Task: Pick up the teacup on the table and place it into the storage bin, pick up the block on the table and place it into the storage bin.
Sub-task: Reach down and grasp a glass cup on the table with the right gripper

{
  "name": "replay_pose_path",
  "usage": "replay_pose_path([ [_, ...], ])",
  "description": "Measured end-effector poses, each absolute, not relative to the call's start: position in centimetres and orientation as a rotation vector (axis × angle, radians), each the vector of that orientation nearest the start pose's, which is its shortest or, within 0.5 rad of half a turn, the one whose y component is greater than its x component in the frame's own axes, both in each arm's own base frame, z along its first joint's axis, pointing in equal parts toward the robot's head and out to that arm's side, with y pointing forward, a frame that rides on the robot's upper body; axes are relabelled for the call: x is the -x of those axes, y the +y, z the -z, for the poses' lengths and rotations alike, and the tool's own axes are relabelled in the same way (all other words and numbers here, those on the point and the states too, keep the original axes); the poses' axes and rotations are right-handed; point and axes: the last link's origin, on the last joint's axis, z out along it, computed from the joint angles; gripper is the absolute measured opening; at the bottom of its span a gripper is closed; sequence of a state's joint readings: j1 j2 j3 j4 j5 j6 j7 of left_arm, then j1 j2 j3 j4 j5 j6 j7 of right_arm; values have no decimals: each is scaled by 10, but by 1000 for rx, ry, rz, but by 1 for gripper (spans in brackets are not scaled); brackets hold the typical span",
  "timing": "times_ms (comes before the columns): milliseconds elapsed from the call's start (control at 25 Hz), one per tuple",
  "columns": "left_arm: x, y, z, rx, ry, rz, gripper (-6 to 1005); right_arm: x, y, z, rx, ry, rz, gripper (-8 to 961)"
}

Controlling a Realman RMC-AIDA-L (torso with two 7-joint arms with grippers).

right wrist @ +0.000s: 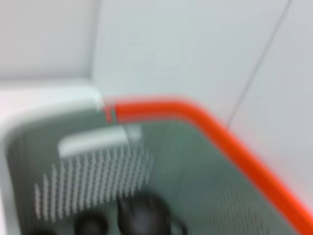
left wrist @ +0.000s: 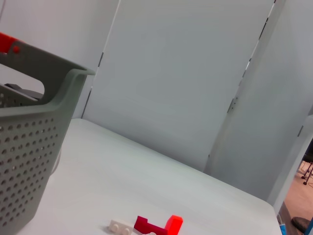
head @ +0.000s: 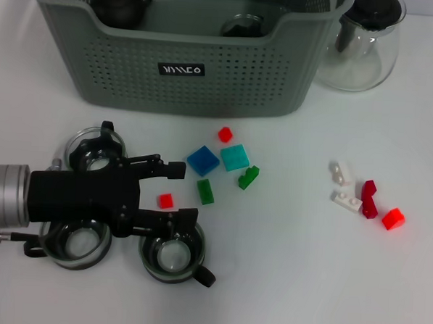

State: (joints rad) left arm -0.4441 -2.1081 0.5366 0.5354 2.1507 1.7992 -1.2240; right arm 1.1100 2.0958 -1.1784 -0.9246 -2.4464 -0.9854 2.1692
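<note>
left gripper (head: pixel 173 191) is wide open, low over the table left of its middle, small red block (head: pixel 165 200) below its fingers | should close gently on the block, clear of glass teacup (head: pixel 172 255) | right gripper: cannot tell | storage bin (head: pixel 185 66) at back edge holds dark round things

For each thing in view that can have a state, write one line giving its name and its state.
storage bin: upright, dark items inside.
glass pitcher: upright, black lid on.
left gripper: open, low over a small red block.
three glass teacups: upright on the table.
right gripper: not in the head view.
</note>
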Motion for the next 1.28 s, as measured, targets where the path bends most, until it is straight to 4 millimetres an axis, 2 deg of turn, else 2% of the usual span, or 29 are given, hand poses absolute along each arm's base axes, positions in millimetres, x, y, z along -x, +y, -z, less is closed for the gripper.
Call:
replay_pose_path([
  [120,281,259,22,2854,-682,911,872,-6,458,-9,2571,194,-225,706],
  [280,281,258,21,2856,-681,917,871,2,425,-27,2694,203,-326,808],
  [320,281,257,21,2856,-680,918,871,2,418,-31,2724,204,-350,806],
  [360,281,257,21,2855,-679,919,871,0,400,-37,2796,214,-409,804],
  [400,281,257,21,2855,-678,920,871,0,400,-37,2796,214,-409,802],
  [480,282,256,21,2852,-681,922,871,-9,383,-39,2878,225,-467,798],
  [680,283,256,20,2853,-683,919,871,-46,357,-45,2979,275,-580,799],
  [840,283,255,19,2853,-683,923,870,-83,343,-45,3027,349,-589,800],
  [1080,282,255,18,2856,-676,927,870,-144,329,-19,3128,547,-523,801],
  [1200,282,256,18,2856,-674,927,869,-167,322,-8,3181,597,-529,802],
  [1280,282,256,18,2856,-674,927,869,-175,317,-5,3221,579,-548,803],
])
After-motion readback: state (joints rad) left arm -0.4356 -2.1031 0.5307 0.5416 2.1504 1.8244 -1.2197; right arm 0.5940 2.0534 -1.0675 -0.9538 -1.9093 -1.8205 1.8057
